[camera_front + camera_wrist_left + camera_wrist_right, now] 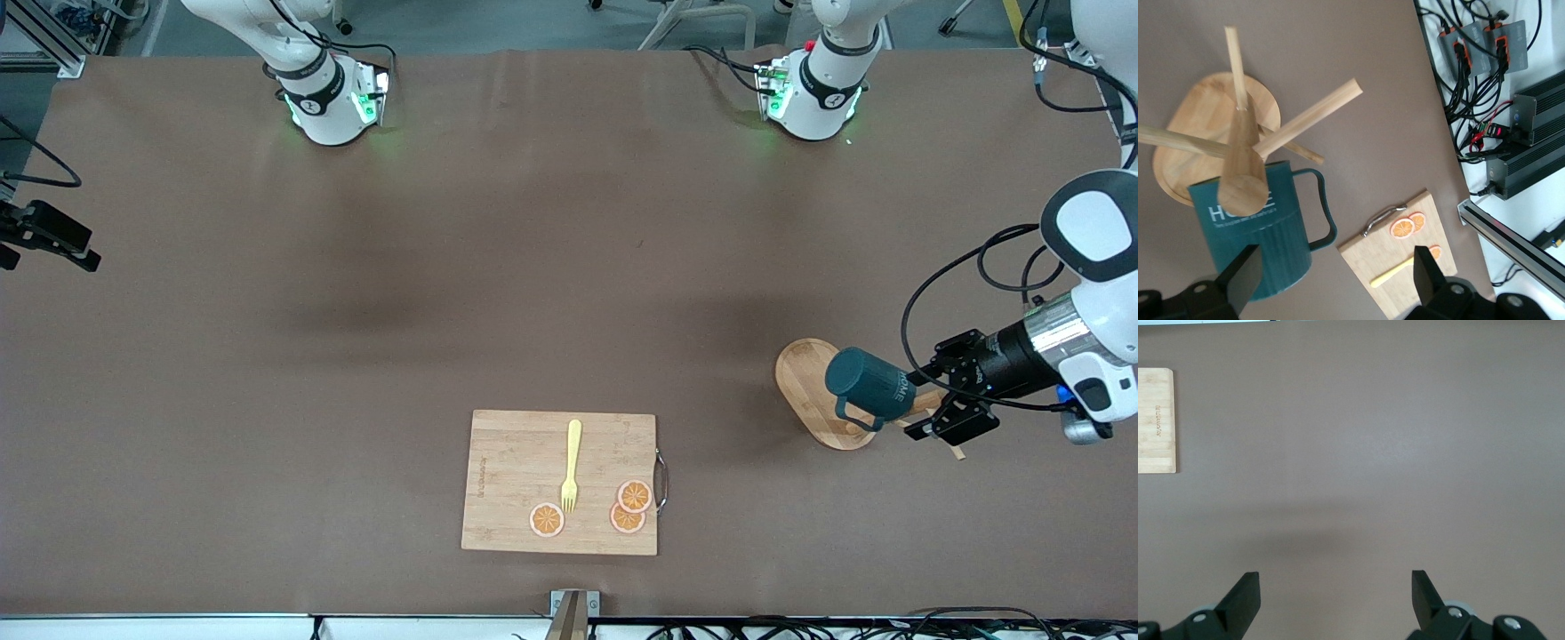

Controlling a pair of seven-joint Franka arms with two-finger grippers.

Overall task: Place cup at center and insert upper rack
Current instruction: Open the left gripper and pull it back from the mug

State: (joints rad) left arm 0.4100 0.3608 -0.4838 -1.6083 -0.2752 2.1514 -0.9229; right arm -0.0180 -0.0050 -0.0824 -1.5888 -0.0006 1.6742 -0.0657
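**Table stock, nearest the front camera first**

Brown table [356, 356], matte, both arm bases on the edge farthest from the front camera.

1. Cutting board [560, 482], rectangular bamboo, metal handle on the side toward the left arm's end. It lies nearest the front camera and well apart from the left gripper, toward the right arm's end from it. On it: one yellow fork [571, 466] and three orange slices [628, 508], two of them overlapping beside the handle.

2. Left gripper [925, 411], pointing steeply down at the left arm's end of the table. Fingers [1245, 277] spread wide, holding nothing; the cup's wall and the post top show between them in the left wrist view.

3. Cup [869, 384], dark teal, ribbed wall, white lettering, side handle. It hangs on the upper rack below the left gripper's fingertips; whether they touch it cannot be told.

4. Upper rack [813, 391], light wood, oval base flat on the table, central post with thin crossing pegs [1308, 117]. It stands below the left gripper, base under the cup.

5. Right gripper [1335, 600], waiting above bare table. Fingers parted and empty, with a corner of the cutting board at the margin of the right wrist view.
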